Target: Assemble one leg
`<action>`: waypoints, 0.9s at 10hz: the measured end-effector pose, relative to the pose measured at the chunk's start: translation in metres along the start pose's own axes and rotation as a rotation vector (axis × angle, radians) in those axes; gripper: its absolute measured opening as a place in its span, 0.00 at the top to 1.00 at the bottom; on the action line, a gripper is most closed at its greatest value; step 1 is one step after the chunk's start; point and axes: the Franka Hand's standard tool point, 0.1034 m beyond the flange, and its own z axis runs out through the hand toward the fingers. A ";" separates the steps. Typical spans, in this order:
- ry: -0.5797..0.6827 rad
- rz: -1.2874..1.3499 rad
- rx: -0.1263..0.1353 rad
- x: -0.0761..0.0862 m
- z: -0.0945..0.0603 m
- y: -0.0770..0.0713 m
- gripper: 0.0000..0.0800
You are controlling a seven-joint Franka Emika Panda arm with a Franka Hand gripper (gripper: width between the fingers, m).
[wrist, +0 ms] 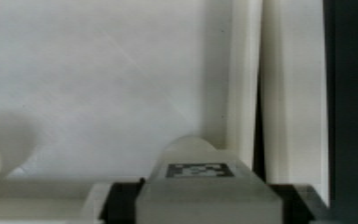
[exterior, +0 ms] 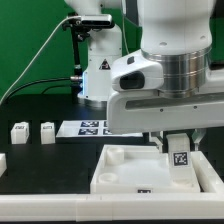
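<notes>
My gripper is shut on a small white leg with a black-and-white tag on its face. It holds the leg upright over the near right corner of the large white tray-like piece, its lower end down at the tray. In the wrist view the leg sits between the two dark fingers, with the tray's flat white face and a raised rim beyond it. Two more legs stand on the table at the exterior view's left.
The marker board lies behind the tray, below the arm's white base. Another white part shows at the exterior view's left edge. The table is black, with a green backdrop behind.
</notes>
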 end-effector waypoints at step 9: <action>0.046 0.747 0.038 -0.010 0.006 -0.028 0.63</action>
